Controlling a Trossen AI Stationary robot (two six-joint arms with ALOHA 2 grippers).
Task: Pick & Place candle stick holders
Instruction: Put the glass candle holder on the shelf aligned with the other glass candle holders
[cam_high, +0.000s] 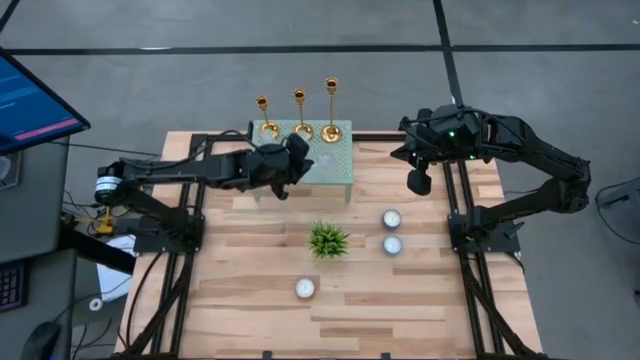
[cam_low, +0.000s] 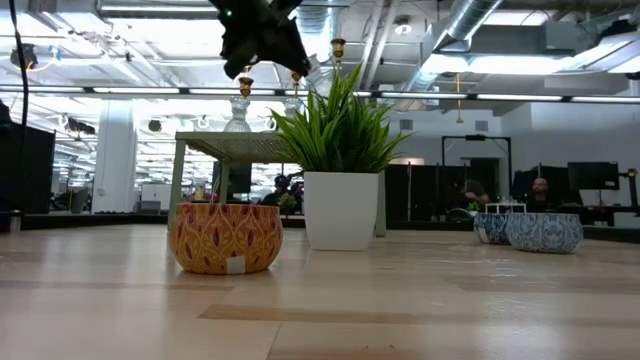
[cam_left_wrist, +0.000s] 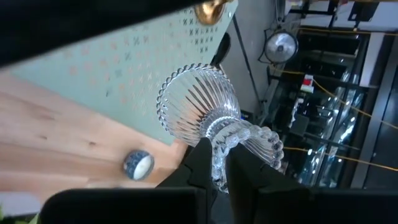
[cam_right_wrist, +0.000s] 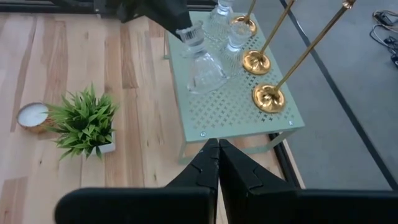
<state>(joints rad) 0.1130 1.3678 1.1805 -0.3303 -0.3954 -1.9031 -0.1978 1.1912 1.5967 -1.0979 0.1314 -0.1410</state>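
Worktop of pale wood takes up the middle of the high view. At its far edge stands a small green perforated stand, and on it three gold candle stick holders rise in a row, upright. The left pincer reaches over the stand's near-left part, just beside the holders' bases. The right pincer hangs off to the stand's right, well apart from it. A small potted plant sits mid-worktop, with two blue candle cups to its right and one tealight nearer the front.

Low view: the plant in its white pot stands between an orange patterned cup and blue patterned cups. A dark pincer hangs above the stand; gold holder tops show beside it.

Left wrist view: the left pincer's fingers are pinched narrowly on the stem of a ribbed clear glass holder, tilted, held above the green stand.

Right wrist view: the right pincer is fully closed and holds nothing. Beyond it, the gold holders' round bases rest on the stand, and the left pincer holds the clear glass piece just beside them.
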